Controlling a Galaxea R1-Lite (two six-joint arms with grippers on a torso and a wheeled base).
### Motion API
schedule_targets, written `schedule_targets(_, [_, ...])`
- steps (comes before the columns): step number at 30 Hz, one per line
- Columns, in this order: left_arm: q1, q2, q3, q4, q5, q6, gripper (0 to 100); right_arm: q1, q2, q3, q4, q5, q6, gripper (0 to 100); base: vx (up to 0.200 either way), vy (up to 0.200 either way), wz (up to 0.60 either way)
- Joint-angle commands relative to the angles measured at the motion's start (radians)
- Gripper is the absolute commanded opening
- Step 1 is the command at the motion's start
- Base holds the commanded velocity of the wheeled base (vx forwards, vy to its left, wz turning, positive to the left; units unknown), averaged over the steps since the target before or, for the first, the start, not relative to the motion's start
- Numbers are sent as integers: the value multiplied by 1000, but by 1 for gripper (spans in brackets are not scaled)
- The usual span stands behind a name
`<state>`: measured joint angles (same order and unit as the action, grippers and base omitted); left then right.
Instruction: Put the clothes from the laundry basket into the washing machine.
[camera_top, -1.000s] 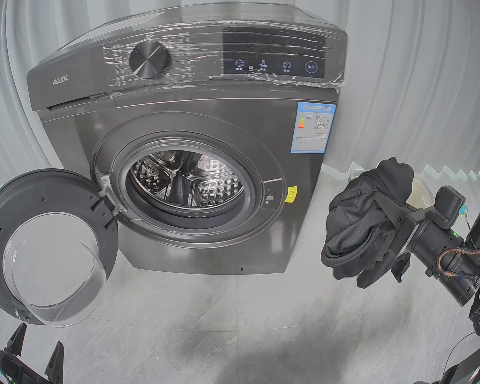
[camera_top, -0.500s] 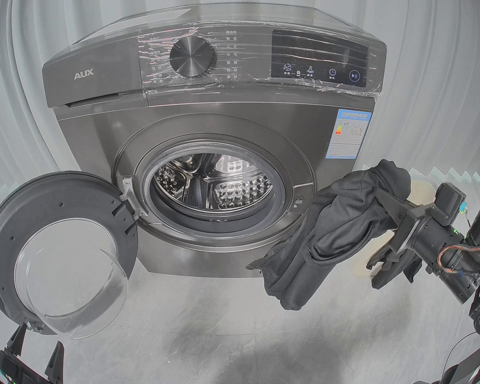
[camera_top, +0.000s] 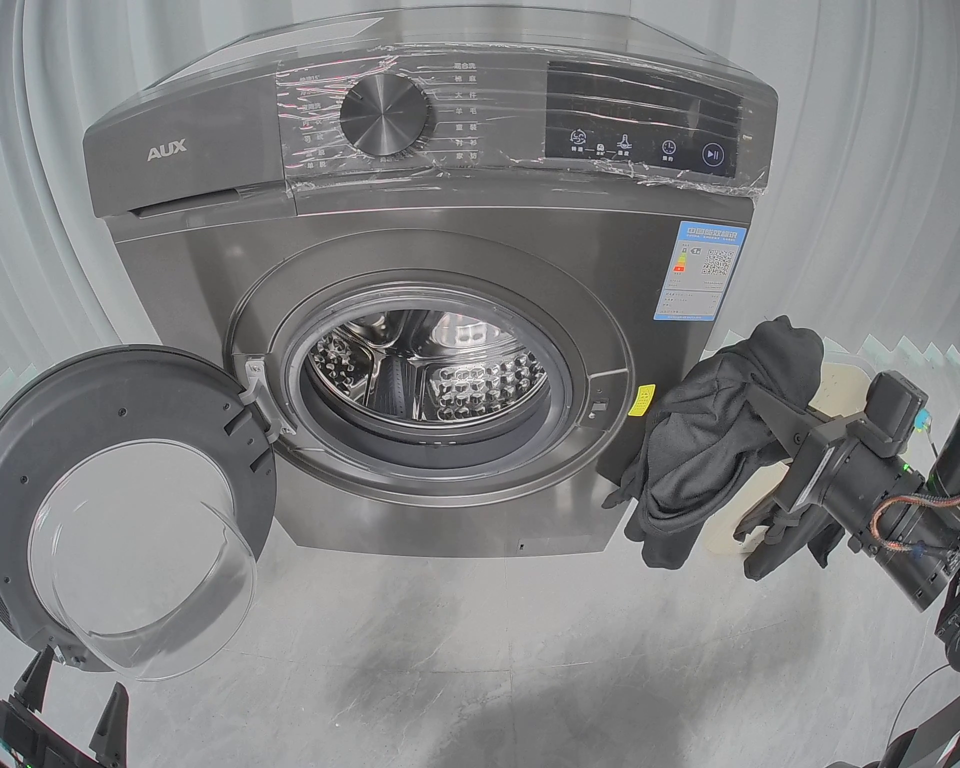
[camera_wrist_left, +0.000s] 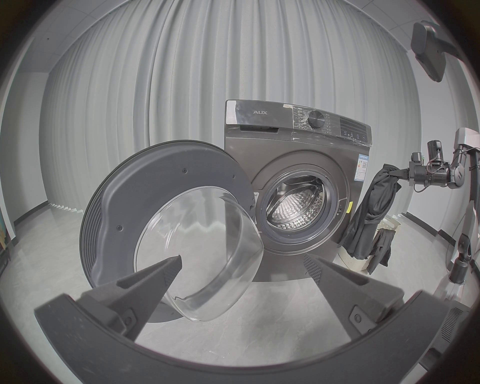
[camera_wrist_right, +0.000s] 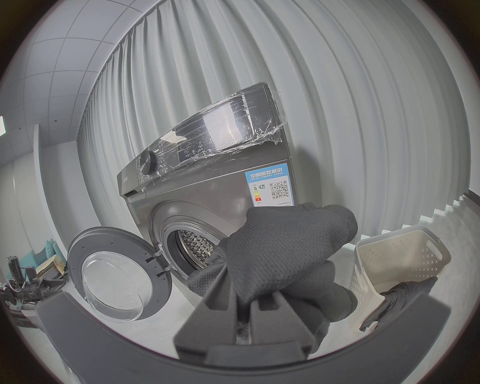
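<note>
Right gripper (camera_top: 778, 418) clamps limp mesh-knit garment (camera_top: 712, 440).

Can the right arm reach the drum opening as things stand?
Probably yes: the door stands wide open, nothing blocks the drum opening, and the right gripper holds the garment beside it.

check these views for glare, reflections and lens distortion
Head view: bright streaks on the plastic film over the washing machine panel, and shiny highlights inside the drum. Left wrist view: fisheye bows the curtain and the corners go black. Right wrist view: same fisheye, the machine leans, and the film glares white.
</note>
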<state>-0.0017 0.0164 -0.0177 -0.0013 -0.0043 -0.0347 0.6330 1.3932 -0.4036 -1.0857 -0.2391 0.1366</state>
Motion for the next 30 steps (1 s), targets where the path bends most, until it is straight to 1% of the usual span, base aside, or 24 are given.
schedule_targets(1, [0, -16, 16, 0, 0, -1, 100, 1, 3, 2, 0, 0, 0, 0, 0, 200, 0])
schedule_targets(15, [0, -16, 16, 0, 0, 1, 100, 1, 12, 8, 1, 0, 8, 0, 0, 200, 0])
schedule_targets(20, [0, -16, 16, 0, 0, 1, 100, 7, 10, 11, 4, -2, 9, 0, 0, 0, 0])
schedule_targets(22, [2, -16, 16, 0, 0, 10, 100, 10, 9, 26, 12, 0, 8, 0, 0, 0, 0])
schedule_targets(30, [0, -16, 16, 0, 0, 13, 100, 30, 44, 45, 0, 1, 9, 0, 0, 0, 0])
